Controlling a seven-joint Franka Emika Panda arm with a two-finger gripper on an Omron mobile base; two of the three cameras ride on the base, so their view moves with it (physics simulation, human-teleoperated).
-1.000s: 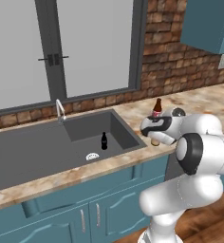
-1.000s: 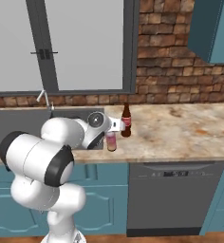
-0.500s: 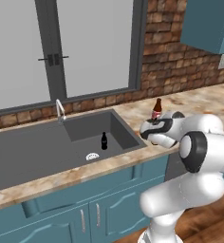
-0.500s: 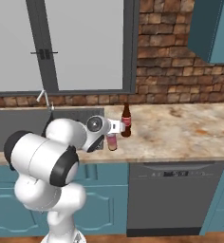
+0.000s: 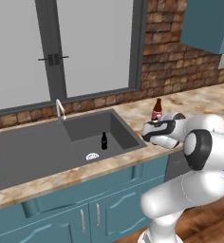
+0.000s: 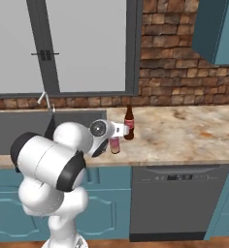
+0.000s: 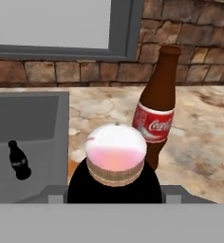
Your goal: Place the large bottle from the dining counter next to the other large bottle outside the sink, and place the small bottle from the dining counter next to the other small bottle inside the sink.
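Pink-to-yellow, the large bottle [image 6: 115,144] stands upright on the worktop [image 6: 184,138] at centre frame in the right base view, just beside the red-labelled brown bottle [image 6: 129,123]. Compared with one second ago, the arm has shifted its upper links slightly, and the hand and the pink bottle are essentially where they were. Judgement: the first placement is at or near completion, and release is the step in hand.

The gripper [image 6: 117,131] is at the pink bottle's top. Whether the jaws are closed on it or already parted cannot be told, since the hand hides them in both base views.

In the hand view the white cap [image 7: 116,148] is a smooth dome over a tan band, at lower centre. Behind it at upper right, the brown bottle is glossy glass with a narrow neck. The worktop is mottled beige stone.

The sink [image 5: 33,142] is a matt dark grey rectangular basin at left of the left base view. A small dark bottle [image 5: 104,141] stands upright inside it, near the drain.
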